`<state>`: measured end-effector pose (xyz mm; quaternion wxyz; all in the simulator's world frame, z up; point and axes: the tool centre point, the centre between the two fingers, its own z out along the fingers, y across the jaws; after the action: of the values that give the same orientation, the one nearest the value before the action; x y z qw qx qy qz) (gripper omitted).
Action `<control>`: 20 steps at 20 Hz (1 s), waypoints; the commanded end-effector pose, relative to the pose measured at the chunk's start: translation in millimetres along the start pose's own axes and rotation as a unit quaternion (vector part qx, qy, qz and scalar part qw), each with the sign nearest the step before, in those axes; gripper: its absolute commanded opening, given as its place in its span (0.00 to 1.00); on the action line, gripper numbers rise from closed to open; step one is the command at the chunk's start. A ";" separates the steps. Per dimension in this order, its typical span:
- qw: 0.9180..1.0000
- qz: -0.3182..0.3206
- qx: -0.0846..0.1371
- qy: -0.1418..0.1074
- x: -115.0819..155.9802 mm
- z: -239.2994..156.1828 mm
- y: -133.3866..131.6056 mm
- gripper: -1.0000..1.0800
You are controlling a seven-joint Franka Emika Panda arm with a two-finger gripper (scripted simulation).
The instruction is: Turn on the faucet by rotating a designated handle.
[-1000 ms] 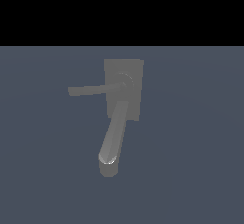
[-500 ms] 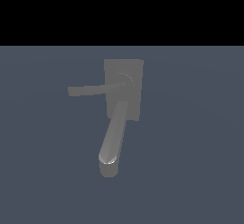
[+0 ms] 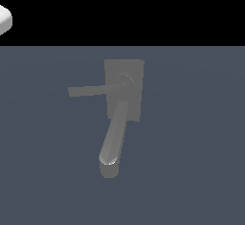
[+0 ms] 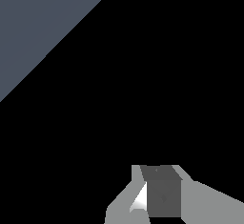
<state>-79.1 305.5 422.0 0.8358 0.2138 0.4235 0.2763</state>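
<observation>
robot hand far from the faucet, approach step barely begun.
the hand [image 4: 159, 194] shows only in the wrist view; i cannot tell if it is apart or together. the faucet [image 3: 123, 91] sits mid-worktop [image 3: 191, 171], its handle [image 3: 93, 90] pointing toward the exterior view's left. next, the hand likely must reach that thin bar.

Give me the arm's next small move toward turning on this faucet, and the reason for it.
Probably bring the gripper down and in toward the handle. In the exterior view only a pale piece of the arm shows at the upper left edge, far from the faucet. The wrist view shows no faucet at all, so nothing is lined up yet. The handle juts toward the exterior view's left, apart from the spout.
</observation>
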 end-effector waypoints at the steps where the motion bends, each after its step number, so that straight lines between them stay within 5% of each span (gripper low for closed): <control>1: 0.998 -0.043 0.001 0.038 25.9 -11.9 -29.4 0.00; 6: 0.985 -0.129 0.015 0.112 67.0 -38.7 -98.1 0.00; 11: 0.960 -0.210 0.041 0.179 91.9 -68.8 -172.6 0.00; 20: 0.916 -0.301 0.085 0.252 101.0 -109.8 -265.7 0.00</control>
<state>-44.5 191.3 155.6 0.7318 0.0733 0.6769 0.0315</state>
